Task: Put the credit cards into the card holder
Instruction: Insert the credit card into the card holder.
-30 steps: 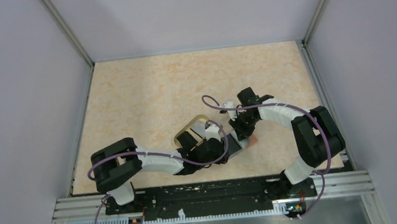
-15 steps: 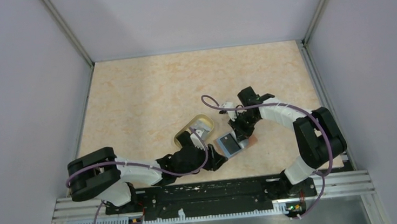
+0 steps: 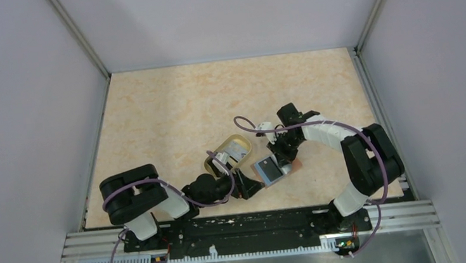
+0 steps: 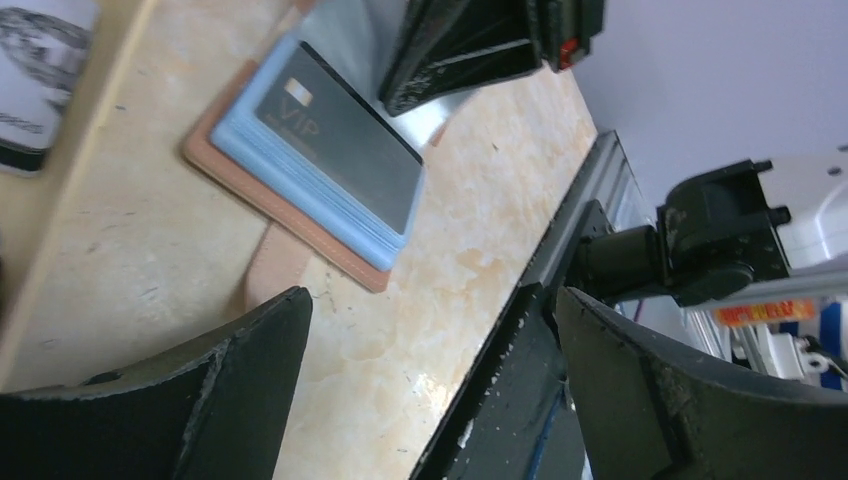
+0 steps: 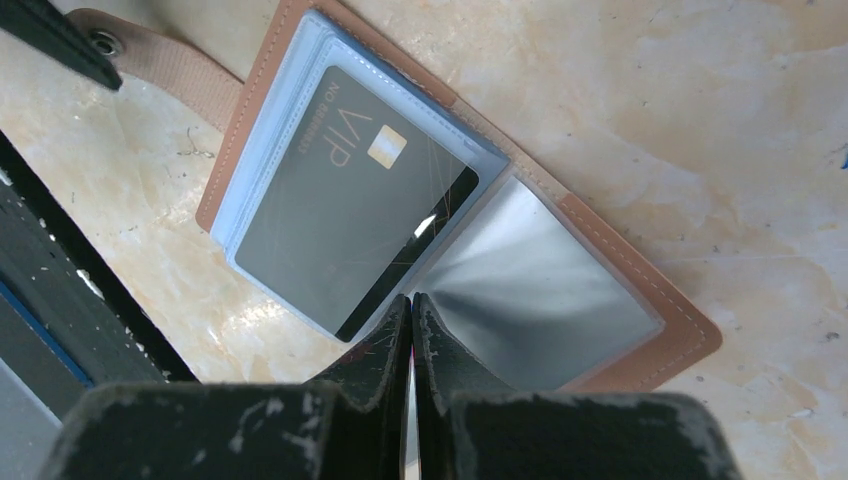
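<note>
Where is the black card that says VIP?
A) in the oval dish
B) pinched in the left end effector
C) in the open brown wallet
C: the black VIP card lies in the blue sleeves of the open card holder, and the left end effector is open with nothing in it.

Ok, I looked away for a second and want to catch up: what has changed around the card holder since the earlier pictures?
The left gripper pulled back toward its base, off the card holder, and its jaws opened wide, empty. That uncovered a dark card lying in the holder's sleeve. The right gripper stayed shut, on the holder's clear sleeve; holder and dish did not move.
</note>
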